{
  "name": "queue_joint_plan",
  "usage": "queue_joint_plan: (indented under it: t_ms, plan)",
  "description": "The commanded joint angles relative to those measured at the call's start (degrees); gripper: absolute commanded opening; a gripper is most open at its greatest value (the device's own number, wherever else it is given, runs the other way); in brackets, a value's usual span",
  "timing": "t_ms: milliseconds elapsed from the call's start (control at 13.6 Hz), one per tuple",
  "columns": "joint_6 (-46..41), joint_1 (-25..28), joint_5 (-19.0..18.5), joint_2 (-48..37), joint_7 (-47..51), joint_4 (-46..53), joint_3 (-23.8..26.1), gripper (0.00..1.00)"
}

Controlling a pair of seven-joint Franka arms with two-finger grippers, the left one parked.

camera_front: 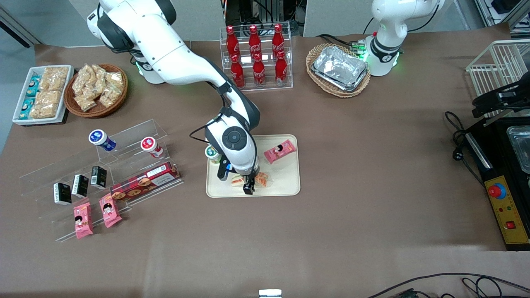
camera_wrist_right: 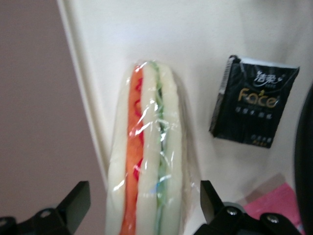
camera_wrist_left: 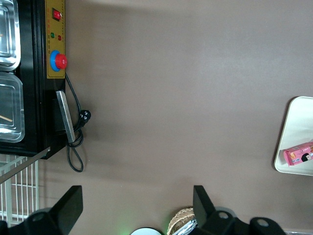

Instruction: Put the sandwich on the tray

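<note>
The clear-wrapped sandwich (camera_front: 261, 179) (camera_wrist_right: 146, 147), pale bread with orange-red and green filling, lies flat on the cream tray (camera_front: 290, 182) (camera_wrist_right: 195, 44), along the rim nearest the front camera. My right gripper (camera_front: 248, 187) (camera_wrist_right: 144, 198) hangs low over the sandwich's middle and is open. One dark finger (camera_wrist_right: 78, 200) stands on each side of the wrap, with a gap showing between pad and plastic. The arm's wrist covers part of the sandwich in the front view.
On the tray also lie a pink snack pack (camera_front: 280, 151) (camera_wrist_left: 299, 154), a black tissue packet (camera_wrist_right: 254, 107) and a green-lidded cup (camera_front: 212, 153). An acrylic rack (camera_front: 99, 174) with packets stands toward the working arm's end. Cola bottles (camera_front: 256, 54) stand farther back.
</note>
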Motion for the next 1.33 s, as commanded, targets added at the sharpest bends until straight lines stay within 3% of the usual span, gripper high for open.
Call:
queue_joint_plan:
  t_ms: [0, 221, 368, 515, 957, 1252]
  plan:
    - [-4.0, -0.3, -3.2, -4.2, -3.4, 0.8, -0.1, 1.0]
    - [-13.0, -0.6, -1.7, -12.2, -8.7, 0.8, 0.4, 1.0]
    - [-17.8, -0.8, 1.5, -17.1, -13.7, 0.7, 0.1, 1.0]
    - [-22.2, -3.7, 4.0, -21.3, -23.6, 0.7, 0.0, 1.0]
    - [-38.8, -13.8, 3.5, -29.3, -58.6, 0.7, 0.0, 1.0]
    - [-43.3, -21.7, 3.1, -33.6, -83.0, -0.2, -0.1, 1.0]
